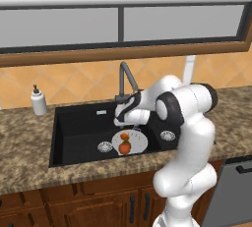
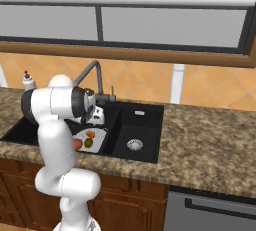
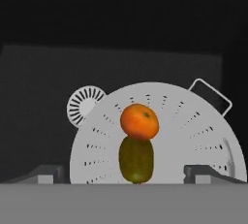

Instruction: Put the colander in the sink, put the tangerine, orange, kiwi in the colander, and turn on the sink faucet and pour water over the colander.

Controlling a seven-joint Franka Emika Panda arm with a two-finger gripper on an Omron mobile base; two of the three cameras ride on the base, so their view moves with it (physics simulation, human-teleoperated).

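The white-grey colander (image 3: 193, 136) lies in the wide basin of the black sink (image 1: 74, 127). In it the olive-green kiwi (image 3: 136, 160) touches an orange-coloured fruit (image 3: 139, 121). A second orange-coloured fruit (image 2: 77, 144) lies beside them, and I cannot tell which is the tangerine and which the orange. My gripper (image 3: 126, 177) hovers just above the colander (image 1: 138, 142), open, its fingertips (image 3: 206, 172) wide apart with nothing between them. The dark sink faucet (image 1: 125, 76) rises behind the hand. No water is in view.
A white soap dispenser (image 1: 38, 100) stands on the granite counter (image 1: 24, 142) left of the sink. Round silver drains sit beside the colander (image 1: 105, 146) and in the narrower basin (image 2: 134, 144). A window and a tiled wall are behind.
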